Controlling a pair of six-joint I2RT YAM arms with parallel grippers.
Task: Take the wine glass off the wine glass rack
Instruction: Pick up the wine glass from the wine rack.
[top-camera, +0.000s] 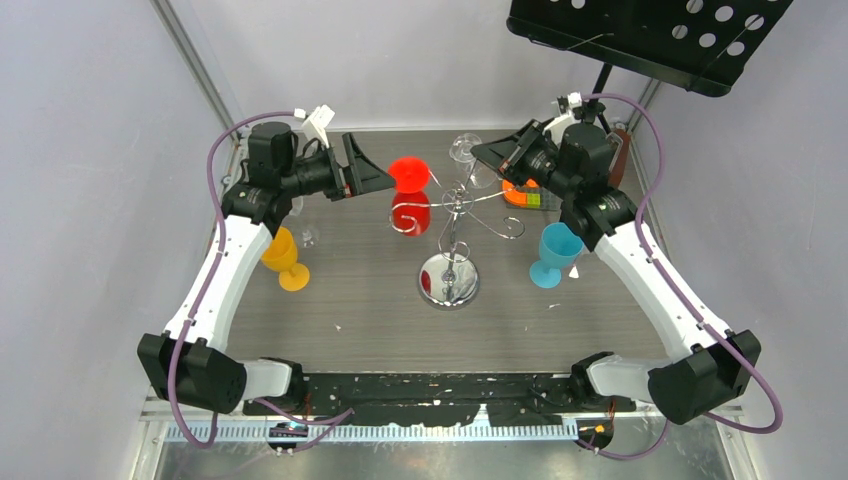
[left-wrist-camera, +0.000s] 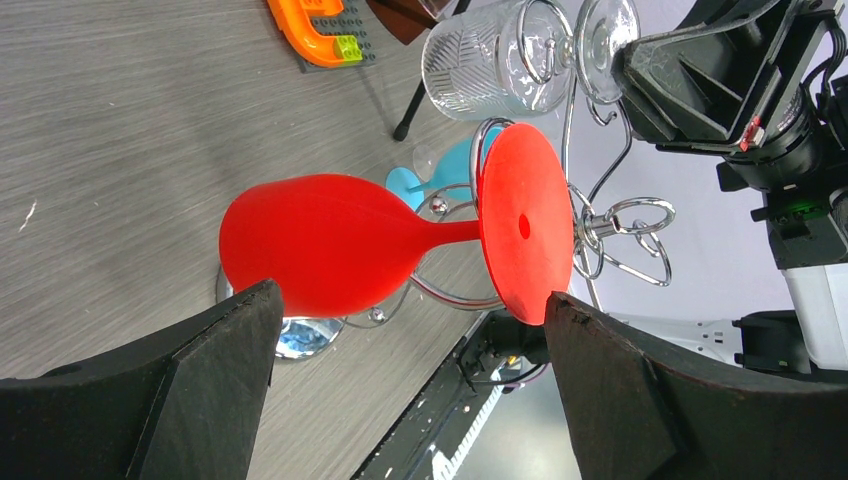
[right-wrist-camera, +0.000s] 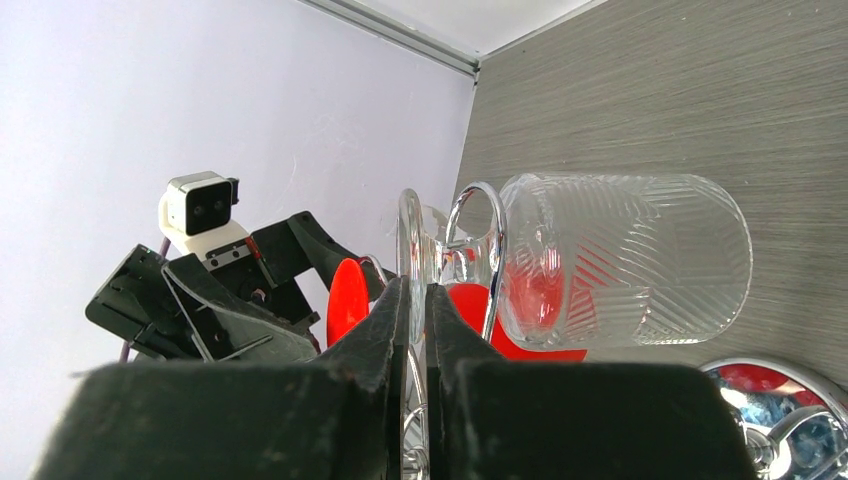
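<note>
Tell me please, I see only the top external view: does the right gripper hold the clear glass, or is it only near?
Observer: It holds. In the right wrist view the right gripper is shut on the foot of the clear wine glass.
Operator: Is it lifted off?
Observer: No, a chrome loop of the wine glass rack goes around its stem.
Operator: And the other arm?
Observer: The left wrist view shows the left gripper wide open, the red wine glass just ahead of its fingertips.
</note>
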